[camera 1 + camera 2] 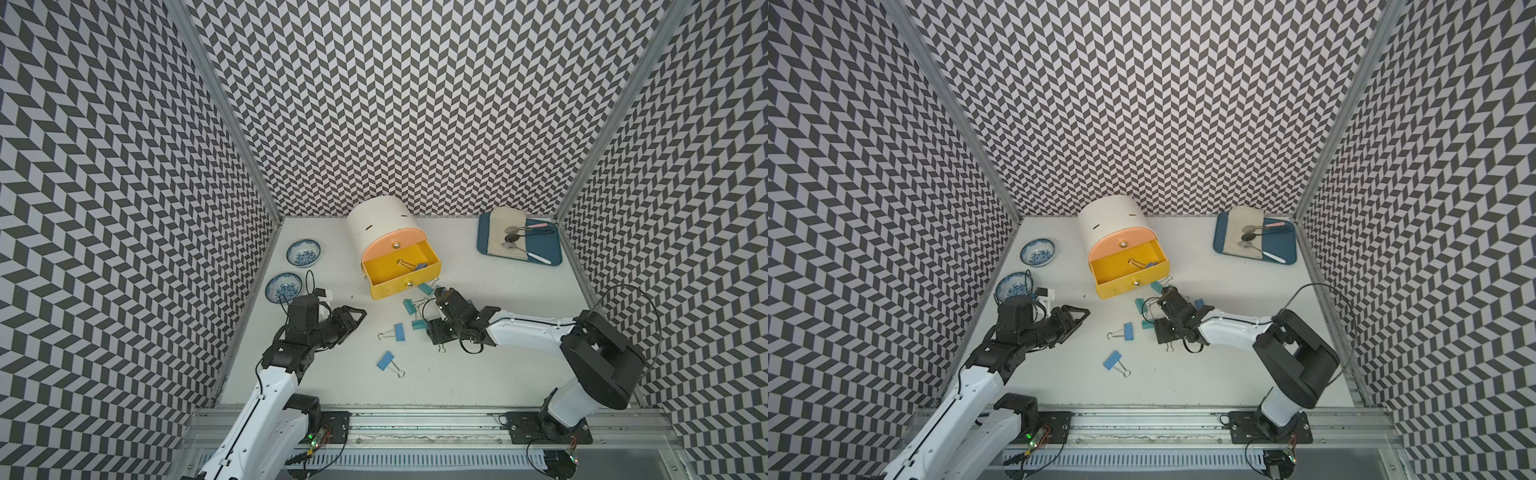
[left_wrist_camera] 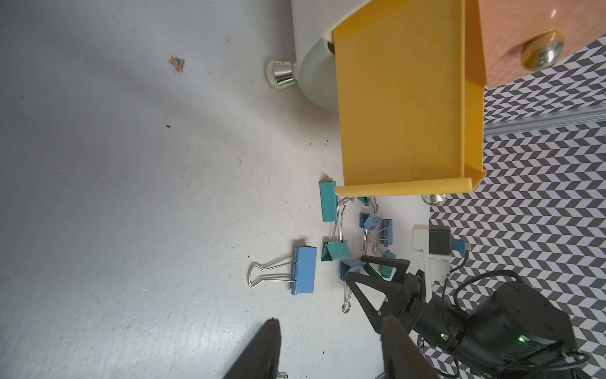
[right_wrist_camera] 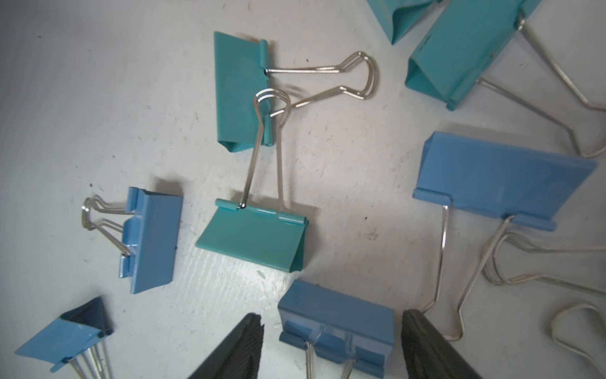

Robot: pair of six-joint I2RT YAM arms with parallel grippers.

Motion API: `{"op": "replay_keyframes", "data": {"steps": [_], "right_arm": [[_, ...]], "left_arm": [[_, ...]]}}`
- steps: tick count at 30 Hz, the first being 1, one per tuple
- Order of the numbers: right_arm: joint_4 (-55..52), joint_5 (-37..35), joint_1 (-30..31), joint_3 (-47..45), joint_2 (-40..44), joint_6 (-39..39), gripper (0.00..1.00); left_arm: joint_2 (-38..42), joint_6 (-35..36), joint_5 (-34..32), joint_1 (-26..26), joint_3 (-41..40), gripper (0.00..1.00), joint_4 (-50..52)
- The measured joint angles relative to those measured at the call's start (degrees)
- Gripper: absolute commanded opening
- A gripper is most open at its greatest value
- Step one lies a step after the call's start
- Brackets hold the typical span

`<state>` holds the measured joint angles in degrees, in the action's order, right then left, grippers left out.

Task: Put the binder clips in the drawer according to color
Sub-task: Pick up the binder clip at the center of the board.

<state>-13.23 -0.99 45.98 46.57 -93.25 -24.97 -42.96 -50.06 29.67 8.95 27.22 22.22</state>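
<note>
The cream drawer cabinet [image 1: 376,224] stands at the back, its yellow middle drawer [image 1: 390,286] pulled out with binder clips [image 1: 411,266] inside. The pink top drawer [image 2: 531,39] is closed. Several blue and teal binder clips lie on the table before it, among them a blue one [image 1: 399,331], another blue one [image 1: 385,360] and a teal one [image 1: 408,306]. My right gripper [image 3: 331,320] is down among them, open, its fingers either side of a blue clip [image 3: 334,315] with gaps on both sides. My left gripper [image 2: 331,321] [image 1: 359,316] hovers open and holds nothing, left of the clips.
Two blue-and-white bowls [image 1: 304,252] [image 1: 284,287] sit at the left wall. A blue tray [image 1: 544,247] with a cloth and spoons is at the back right. Patterned walls close in three sides of the white table [image 1: 498,365].
</note>
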Motion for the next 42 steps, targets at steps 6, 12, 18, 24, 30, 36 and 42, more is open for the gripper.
{"op": "replay_keyframes", "data": {"steps": [6, 12, 18, 24, 30, 36, 42], "right_arm": [[0.0, -1.0, 0.0, 1.0, -1.0, 0.0, 0.70], [0.2, -1.9, 0.2, 1.3, -1.5, -0.1, 0.65], [0.3, -2.7, 0.8, 1.3, -1.6, -0.2, 0.58], [0.3, -3.1, 1.2, 1.0, -1.3, -0.2, 0.54], [-0.7, -3.1, 1.5, -0.2, 2.5, -0.8, 0.51], [-1.9, -3.1, 1.5, -0.3, 7.6, -1.1, 0.50], [-3.7, -3.4, 1.5, -0.3, 11.8, -1.2, 0.48]], "left_arm": [[-0.1, 0.2, 0.0, 0.0, 0.0, 0.53, 0.0], [0.0, 0.3, 0.0, 0.0, 0.0, 0.53, 0.0], [0.8, 0.3, 0.0, 0.0, 0.0, 0.53, 0.0], [1.1, 0.3, 0.0, 0.0, 0.0, 0.53, 0.0], [1.1, 0.3, 0.0, 0.0, 0.0, 0.53, 0.0], [1.1, 0.3, 0.0, 0.0, 1.0, 0.53, 0.2], [1.0, 0.3, 0.1, 0.0, 3.8, 0.53, 0.1]]}}
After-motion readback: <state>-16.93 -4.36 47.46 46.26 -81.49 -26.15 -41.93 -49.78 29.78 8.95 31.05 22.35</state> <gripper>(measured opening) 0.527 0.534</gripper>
